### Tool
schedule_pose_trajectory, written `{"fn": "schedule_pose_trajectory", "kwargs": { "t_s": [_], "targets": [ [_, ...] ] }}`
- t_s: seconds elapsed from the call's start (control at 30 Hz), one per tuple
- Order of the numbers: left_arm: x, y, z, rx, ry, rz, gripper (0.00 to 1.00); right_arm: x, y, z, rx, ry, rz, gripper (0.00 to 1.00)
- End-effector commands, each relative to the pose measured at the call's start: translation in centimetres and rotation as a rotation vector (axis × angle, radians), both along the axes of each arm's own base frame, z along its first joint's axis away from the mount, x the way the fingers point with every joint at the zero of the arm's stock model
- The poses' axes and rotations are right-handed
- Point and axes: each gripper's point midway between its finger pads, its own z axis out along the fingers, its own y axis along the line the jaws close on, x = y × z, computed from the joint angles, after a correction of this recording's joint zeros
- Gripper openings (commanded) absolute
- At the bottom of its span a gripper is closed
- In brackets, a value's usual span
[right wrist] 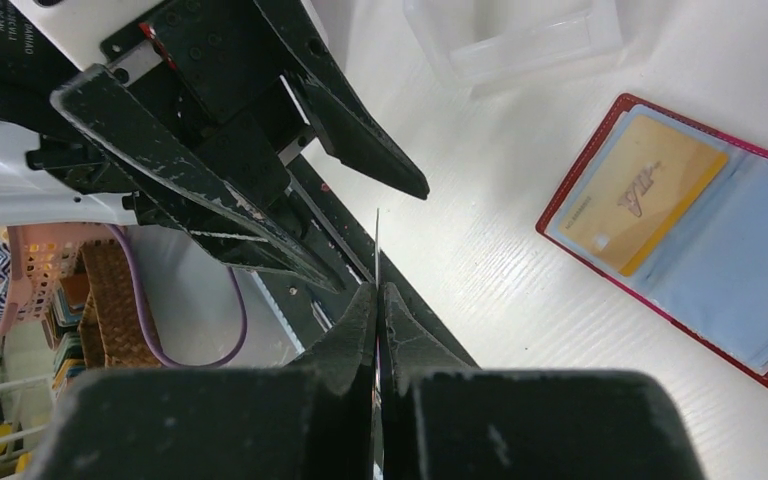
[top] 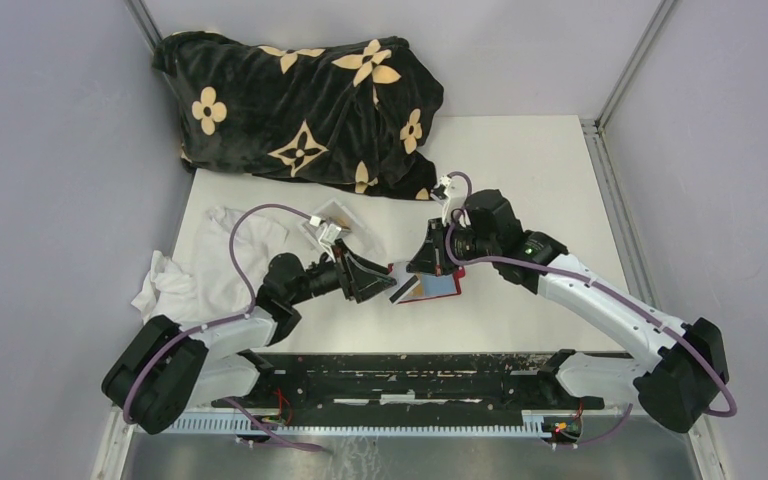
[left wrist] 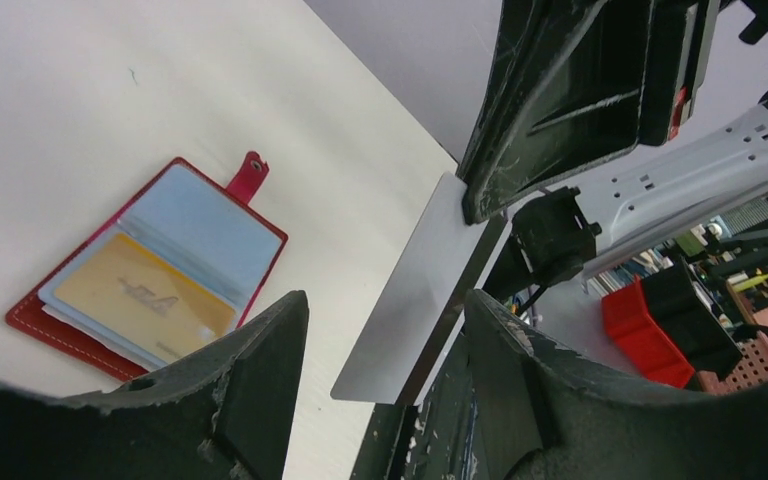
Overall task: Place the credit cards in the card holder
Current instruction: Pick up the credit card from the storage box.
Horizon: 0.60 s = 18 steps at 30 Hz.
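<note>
White cloth point(top: 200, 265) lay crumpled at the left of the table point(top: 540, 180). Beside it the left pincer point(top: 388, 283) stood wide, a finger on either side of a grey credit card point(left wrist: 410, 300). The right pincer point(right wrist: 378, 290) was closed tight on one end of that card, holding it clear of the table. Beneath the two pincers the red card holder point(left wrist: 249, 180) lay open and flat, a yellow-orange card in its light blue sleeves.

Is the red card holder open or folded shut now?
Open: the card holder lies spread flat, snap tab undone, yellow card visible inside.
</note>
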Motion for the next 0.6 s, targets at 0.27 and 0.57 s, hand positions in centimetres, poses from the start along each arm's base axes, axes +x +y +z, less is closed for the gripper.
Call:
{"fn": "schedule_pose_trajectory", "kwargs": {
  "t_s": [0.27, 0.57],
  "targets": [
    [-1.8, -1.5, 0.1, -0.032, -0.012, -0.169, 0.54, 0.5, 0.9, 0.6, 0.094, 0.029, 0.059, 0.01],
    [-1.9, -1.6, 0.2, -0.034, -0.015, -0.182, 0.42, 1.0, 0.9, -0.8, 0.097, 0.077, 0.066, 0.01]
  ]
}}
